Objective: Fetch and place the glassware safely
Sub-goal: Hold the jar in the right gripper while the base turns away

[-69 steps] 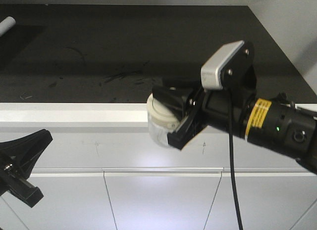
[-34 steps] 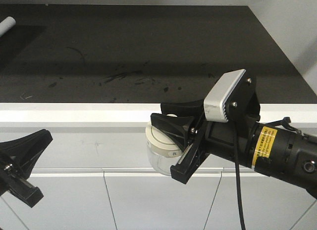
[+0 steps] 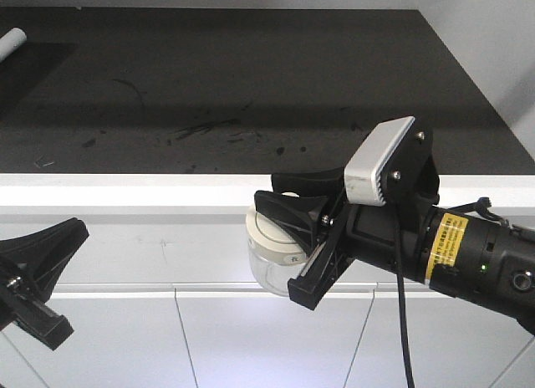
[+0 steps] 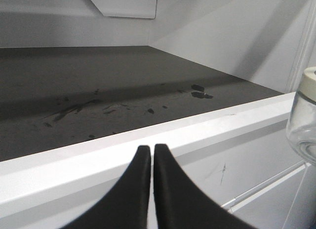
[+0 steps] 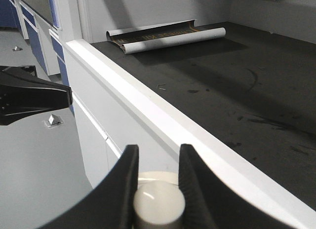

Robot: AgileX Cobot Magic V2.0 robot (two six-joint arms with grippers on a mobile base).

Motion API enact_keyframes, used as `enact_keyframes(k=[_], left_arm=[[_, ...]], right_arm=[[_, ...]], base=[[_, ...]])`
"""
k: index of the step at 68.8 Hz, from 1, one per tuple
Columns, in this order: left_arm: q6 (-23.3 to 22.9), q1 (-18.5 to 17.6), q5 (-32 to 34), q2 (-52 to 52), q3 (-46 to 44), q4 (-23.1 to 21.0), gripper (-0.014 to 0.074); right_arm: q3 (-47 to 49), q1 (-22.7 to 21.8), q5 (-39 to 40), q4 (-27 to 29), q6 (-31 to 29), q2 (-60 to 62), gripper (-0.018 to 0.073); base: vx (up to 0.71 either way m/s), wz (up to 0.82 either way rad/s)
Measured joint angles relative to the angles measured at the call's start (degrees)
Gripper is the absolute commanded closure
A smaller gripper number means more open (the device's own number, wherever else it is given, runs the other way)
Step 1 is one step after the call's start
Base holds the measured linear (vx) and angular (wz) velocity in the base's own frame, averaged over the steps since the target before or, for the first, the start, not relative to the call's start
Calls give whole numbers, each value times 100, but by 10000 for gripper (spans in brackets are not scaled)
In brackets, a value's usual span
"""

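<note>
The glassware is a small clear jar [image 3: 266, 267] with a cream-white lid [image 3: 269, 236]. It hangs in the air in front of the white counter edge [image 3: 125, 191], below the dark countertop. My right gripper [image 3: 288, 246] is shut on the lid's knob [image 5: 159, 202], with a finger on each side of it [image 5: 158, 155]. My left gripper [image 3: 75, 232] is low at the left, in front of the cabinet doors, shut and empty [image 4: 151, 149]. The jar shows at the right edge of the left wrist view [image 4: 303, 120].
A dark, scuffed countertop [image 3: 209, 79] lies behind the white edge, with a white wall at its right [image 3: 493, 45]. A rolled sheet [image 5: 163, 34] lies at the counter's far left end [image 3: 12, 41]. White cabinet doors [image 3: 267, 338] stand below.
My right gripper has moved down and back from the counter edge with the jar, then held still over the last half second. The left gripper has not moved.
</note>
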State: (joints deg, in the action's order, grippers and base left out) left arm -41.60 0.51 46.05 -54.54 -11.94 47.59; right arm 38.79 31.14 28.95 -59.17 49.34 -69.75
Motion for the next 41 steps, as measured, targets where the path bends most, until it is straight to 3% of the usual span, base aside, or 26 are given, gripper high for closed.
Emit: enact_keyframes(k=[41], left_arm=[[0, 0, 0, 0, 0, 0, 594]], right_arm=[[0, 0, 0, 0, 0, 0, 563]], base=[[-1, 3]])
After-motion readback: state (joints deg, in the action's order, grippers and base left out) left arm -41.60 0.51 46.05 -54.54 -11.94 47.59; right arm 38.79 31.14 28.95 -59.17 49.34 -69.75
